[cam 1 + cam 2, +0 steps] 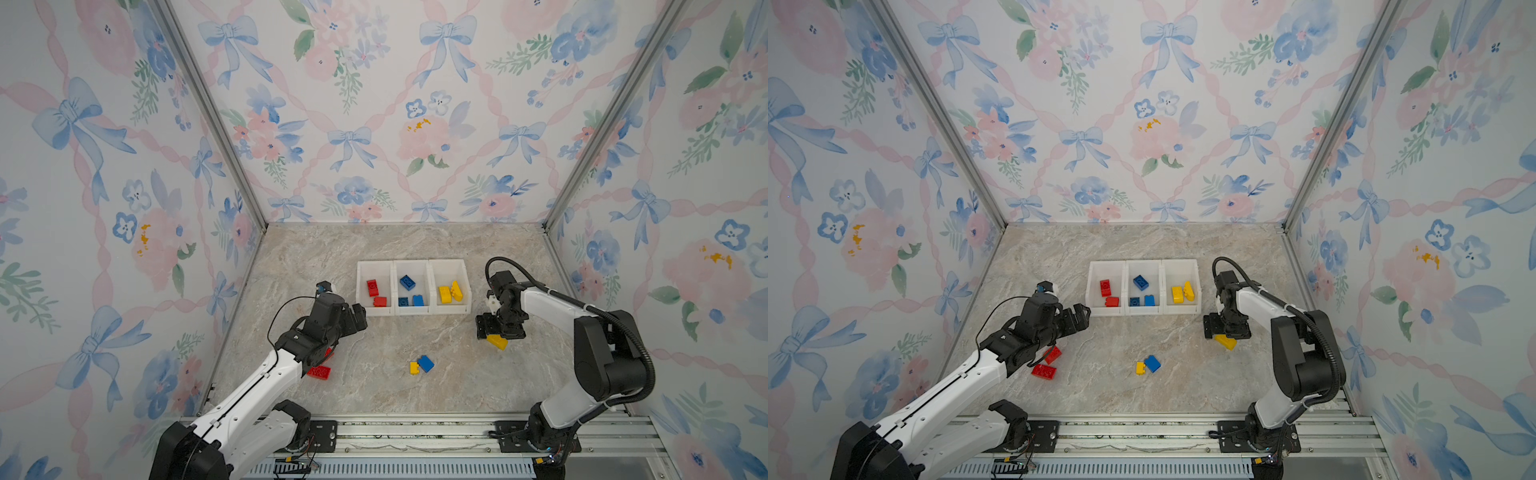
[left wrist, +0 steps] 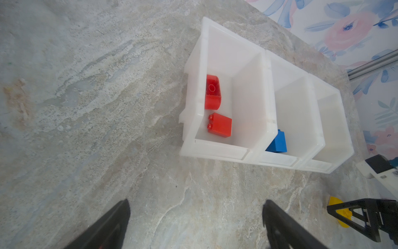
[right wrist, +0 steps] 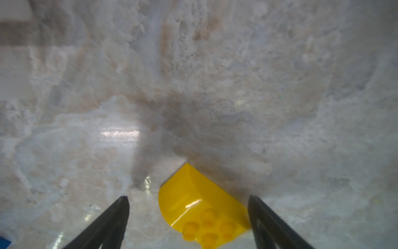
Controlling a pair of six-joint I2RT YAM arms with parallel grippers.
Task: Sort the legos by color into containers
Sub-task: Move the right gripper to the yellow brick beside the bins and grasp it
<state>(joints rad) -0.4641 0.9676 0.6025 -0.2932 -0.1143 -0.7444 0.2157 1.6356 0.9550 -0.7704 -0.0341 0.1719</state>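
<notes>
Nearest, two red legos [image 1: 1043, 371] lie on the table [image 1: 1100, 395] by the left arm, a blue lego [image 1: 1152, 363] touching a small yellow lego [image 1: 1140, 368] mid-table. Farther, the right end effector [image 3: 187, 196] stands spread astride a curved yellow lego [image 3: 200, 215], not gripping it; the left end effector [image 2: 196, 201] hangs spread above the table. Farthest, the containers [image 1: 415, 311] hold color-sorted legos.
</notes>
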